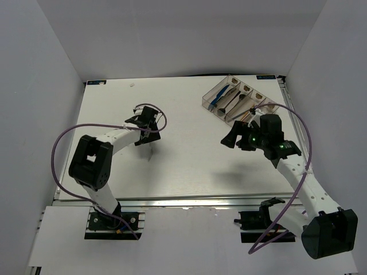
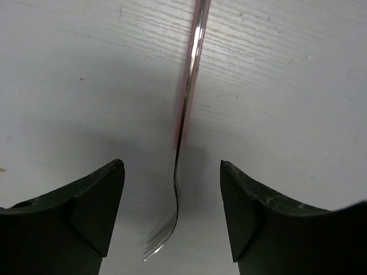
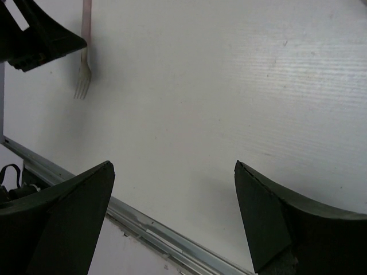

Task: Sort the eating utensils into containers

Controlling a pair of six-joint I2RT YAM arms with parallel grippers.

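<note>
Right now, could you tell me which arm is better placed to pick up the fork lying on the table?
Left. The fork lies lined up between the open fingers of the left gripper; the right gripper, also open, sits near the containers, far from it.

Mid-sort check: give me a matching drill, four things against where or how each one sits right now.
1 fork
2 left gripper
3 right gripper
4 containers

A far right of the table, utensils inside
B open above bare table
C lying flat, pink handle
D open, fingers either side of the fork

Pairs: 1-C, 2-D, 3-B, 4-A
</note>
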